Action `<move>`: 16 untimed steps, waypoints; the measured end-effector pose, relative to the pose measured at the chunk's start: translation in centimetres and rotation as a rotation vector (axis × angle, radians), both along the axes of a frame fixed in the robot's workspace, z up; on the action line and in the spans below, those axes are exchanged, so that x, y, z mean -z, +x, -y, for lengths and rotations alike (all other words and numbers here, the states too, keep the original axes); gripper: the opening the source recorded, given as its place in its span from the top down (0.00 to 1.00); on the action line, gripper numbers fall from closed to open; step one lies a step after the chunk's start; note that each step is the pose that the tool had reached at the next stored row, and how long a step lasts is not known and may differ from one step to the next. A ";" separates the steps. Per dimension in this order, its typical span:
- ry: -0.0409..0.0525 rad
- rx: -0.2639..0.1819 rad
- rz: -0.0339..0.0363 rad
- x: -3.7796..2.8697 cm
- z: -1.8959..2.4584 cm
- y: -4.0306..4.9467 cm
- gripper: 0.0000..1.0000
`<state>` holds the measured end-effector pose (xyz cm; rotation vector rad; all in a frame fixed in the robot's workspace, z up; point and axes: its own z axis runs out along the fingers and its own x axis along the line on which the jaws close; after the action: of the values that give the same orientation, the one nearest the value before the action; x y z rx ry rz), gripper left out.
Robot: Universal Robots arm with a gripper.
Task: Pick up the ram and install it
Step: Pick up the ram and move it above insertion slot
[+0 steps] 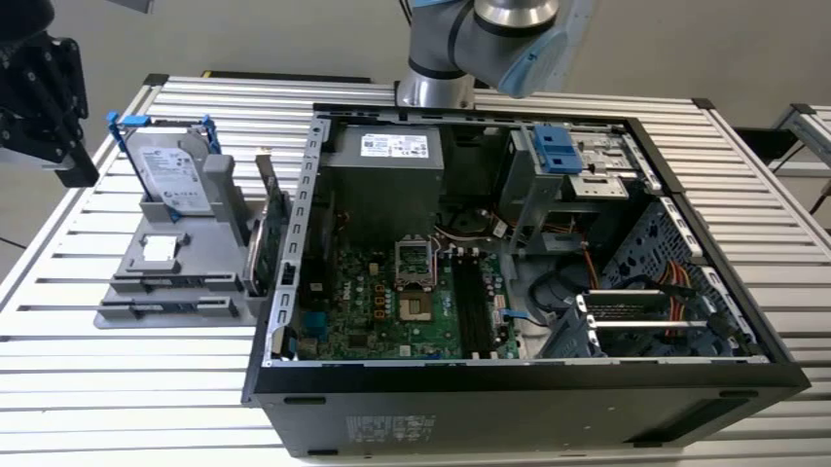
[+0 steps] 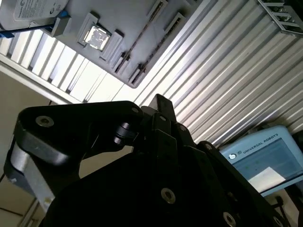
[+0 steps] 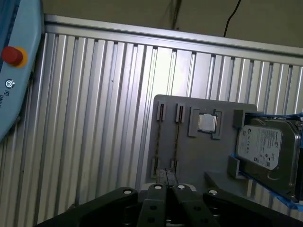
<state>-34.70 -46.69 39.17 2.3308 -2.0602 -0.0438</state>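
Gripper over the parts holder, nothing in hand

The gripper [image 3: 166, 177] hangs high over the slatted worktop [image 1: 156, 389] by the grey holder [image 3: 189, 156], its fingers [image 3: 160, 180] pressed together with nothing between them. The ram I can't pick out for certain. Two narrow slots [image 3: 161, 137] in the holder show thin dark lines, and that's my best guess for where it sits. The holder looks built to present each part for a clean grab from above: the hard drive [image 1: 169, 170] stands upright in blue clips, and a processor chip [image 3: 207, 123] sits in its recess. The computer case [image 1: 520, 409] lies on its side, open face up, which I'd say keeps the motherboard [image 1: 389, 311] reachable from overhead. There are pale printed labels on the drive and the power supply [image 1: 383, 180], but I can't make out their print.
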 end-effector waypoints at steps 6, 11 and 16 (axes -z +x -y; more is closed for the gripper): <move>0.0000 -0.011 0.0000 0.00 -0.02 0.00 1.00; -0.0002 -0.008 0.0000 0.00 -0.29 0.00 1.00; -0.0002 -0.003 0.0000 0.00 -0.46 0.00 1.00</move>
<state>-34.70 -46.23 39.17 2.3339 -2.0565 -0.0435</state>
